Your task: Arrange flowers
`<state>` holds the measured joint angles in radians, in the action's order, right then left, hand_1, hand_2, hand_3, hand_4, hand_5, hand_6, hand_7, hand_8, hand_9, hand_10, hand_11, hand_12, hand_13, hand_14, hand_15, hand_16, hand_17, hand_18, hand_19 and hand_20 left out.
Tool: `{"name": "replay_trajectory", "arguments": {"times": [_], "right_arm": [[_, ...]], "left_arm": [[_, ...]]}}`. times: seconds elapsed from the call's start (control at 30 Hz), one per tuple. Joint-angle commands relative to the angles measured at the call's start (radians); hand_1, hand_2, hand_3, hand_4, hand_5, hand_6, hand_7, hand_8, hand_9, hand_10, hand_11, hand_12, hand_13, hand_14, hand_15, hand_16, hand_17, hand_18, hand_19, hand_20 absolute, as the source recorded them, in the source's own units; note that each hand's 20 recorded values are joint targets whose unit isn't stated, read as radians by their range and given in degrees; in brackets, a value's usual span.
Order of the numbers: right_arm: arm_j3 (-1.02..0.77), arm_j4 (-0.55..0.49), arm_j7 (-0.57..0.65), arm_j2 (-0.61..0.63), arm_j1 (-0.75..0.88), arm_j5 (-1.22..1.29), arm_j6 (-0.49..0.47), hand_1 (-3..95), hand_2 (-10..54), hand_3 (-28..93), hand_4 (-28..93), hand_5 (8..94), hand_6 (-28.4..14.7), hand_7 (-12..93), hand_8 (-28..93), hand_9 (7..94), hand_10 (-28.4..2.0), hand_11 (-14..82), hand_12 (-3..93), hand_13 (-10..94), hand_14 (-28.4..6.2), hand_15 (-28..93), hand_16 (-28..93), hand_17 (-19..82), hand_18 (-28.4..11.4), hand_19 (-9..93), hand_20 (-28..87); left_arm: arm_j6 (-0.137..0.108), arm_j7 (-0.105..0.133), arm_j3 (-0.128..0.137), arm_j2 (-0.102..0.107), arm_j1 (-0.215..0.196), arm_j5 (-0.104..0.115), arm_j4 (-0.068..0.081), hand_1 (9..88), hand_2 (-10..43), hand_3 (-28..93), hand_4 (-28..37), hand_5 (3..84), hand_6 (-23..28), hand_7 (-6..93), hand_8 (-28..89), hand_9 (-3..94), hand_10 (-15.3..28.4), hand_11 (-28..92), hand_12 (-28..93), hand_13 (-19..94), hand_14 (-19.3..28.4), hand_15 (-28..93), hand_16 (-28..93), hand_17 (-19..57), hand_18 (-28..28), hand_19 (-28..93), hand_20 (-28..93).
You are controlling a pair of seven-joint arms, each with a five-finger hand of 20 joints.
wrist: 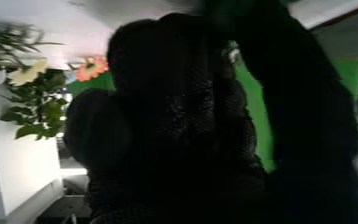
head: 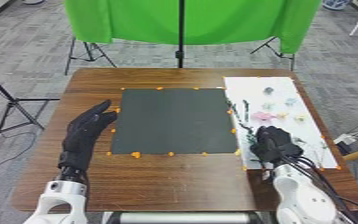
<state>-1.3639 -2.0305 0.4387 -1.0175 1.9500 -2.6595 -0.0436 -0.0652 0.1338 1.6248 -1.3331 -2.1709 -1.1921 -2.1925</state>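
From the right wrist, green leaves (wrist: 40, 112) show near an orange bloom (wrist: 91, 68); the right hand's (head: 275, 144) grip I can't tell. The left hand (head: 87, 129) is relaxed over the brown table (head: 184, 182), green cloth (head: 131, 20) beyond.

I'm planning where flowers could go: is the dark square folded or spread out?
Spread out: the dark square lies flat on the table, orange dabs around its edges.

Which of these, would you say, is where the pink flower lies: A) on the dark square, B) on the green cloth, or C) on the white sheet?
C: the pink flower lies on the white sheet, to the right of the dark square.
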Motion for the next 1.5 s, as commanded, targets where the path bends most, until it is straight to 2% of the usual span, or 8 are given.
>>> {"name": "replay_trajectory", "arguments": {"times": [0.03,0.37,0.5,0.67,0.87,1.0,1.1,1.5], "right_arm": [[0.02,0.101,0.01,-0.032,0.062,0.059,0.022,88.8,-9.5,-28,60,77.8,-2.1,27,30,88.7,-10.8,23.1,48.9,93,-1.9,52,29,73,-4.1,86,39],[-0.074,-0.018,0.012,-0.018,0.002,0.183,0.203,90.5,-9.5,-28,64,79.3,-2.8,27,31,89.8,-10.0,28.4,47.5,94,-0.5,58,25,77,-3.0,86,40],[-0.035,-0.086,0.003,-0.01,-0.073,0.245,0.205,90.5,-9.5,-28,64,79.2,-2.9,28,31,89.6,-9.9,29.3,47.3,94,-0.3,59,24,77,-3.0,87,40],[0.114,-0.069,-0.021,-0.064,-0.235,0.339,0.168,90.3,-9.5,-28,65,79.0,-2.8,28,31,89.4,-10.0,30.2,46.5,94,-0.1,60,23,77,-2.7,87,40],[0.304,0.071,-0.042,-0.191,-0.435,0.436,0.124,90.4,-9.5,-28,65,78.7,-2.9,29,30,89.1,-10.1,31.4,45.9,94,0.0,60,23,77,-2.3,87,40],[0.393,0.165,-0.033,-0.269,-0.519,0.466,0.085,90.3,-9.5,-28,65,78.6,-3.0,29,30,88.8,-10.2,31.9,45.8,94,0.1,60,23,77,-2.3,87,40],[0.44,0.221,-0.02,-0.318,-0.553,0.484,0.05,90.3,-9.5,-28,65,78.4,-3.0,30,30,88.7,-10.2,32.3,45.7,94,0.2,60,23,77,-2.3,87,41],[0.544,0.38,0.025,-0.42,-0.614,0.496,0.009,89.9,-9.5,-28,67,76.8,-2.8,32,29,88.4,-9.9,33.4,44.9,94,0.4,60,23,77,-1.7,87,40]], "left_arm": [[0.021,-0.026,0.003,-0.003,-0.006,-0.007,-0.001,28.8,-7.1,62,-18.7,44.6,2.9,10.7,-7,47.3,13.3,18,13,37,16.1,12,5,6.5,14.0,16,28],[0.027,-0.037,0.006,0.0,0.002,-0.002,0.001,28.8,-7.0,61,-18.6,44.0,3.1,10.2,-6,46.7,13.2,17,14,36,16.1,11,5,5.9,14.1,17,28],[0.03,-0.026,0.017,0.019,0.009,-0.002,0.017,28.8,-6.9,61,-18.5,44.0,3.2,10.2,-6,46.7,13.2,18,14,36,16.2,11,5,5.7,14.3,17,28],[-0.064,0.029,0.023,0.054,0.027,0.053,0.071,26.0,-5.0,62,-20.7,44.2,3.3,9.9,-6,46.8,13.2,17,13,36,16.2,10,4,7.0,14.0,14,26],[-0.117,0.049,0.028,0.089,0.062,0.073,0.17,20.4,2.8,63,-27.5,43.6,3.1,7.8,-6,46.5,13.2,15,11,35,14.5,10,2,9.0,12.4,7,22],[-0.156,0.06,0.022,0.093,0.065,0.095,0.208,18.4,9.3,62,-28.1,43.6,2.6,7.8,-7,45.7,12.9,14,10,34,13.5,9,1,9.5,11.6,4,21],[-0.172,0.062,0.02,0.095,0.056,0.104,0.213,17.8,11.8,61,-28.2,43.3,2.8,7.6,-7,45.4,12.7,14,10,34,13.1,9,0,9.6,11.3,4,21],[-0.178,0.056,-0.004,0.113,0.055,0.099,0.201,17.2,8.0,64,-28.3,42.2,3.7,6.4,-6,43.3,12.4,15,9,33,12.7,9,-1,9.6,11.2,3,21]]}}
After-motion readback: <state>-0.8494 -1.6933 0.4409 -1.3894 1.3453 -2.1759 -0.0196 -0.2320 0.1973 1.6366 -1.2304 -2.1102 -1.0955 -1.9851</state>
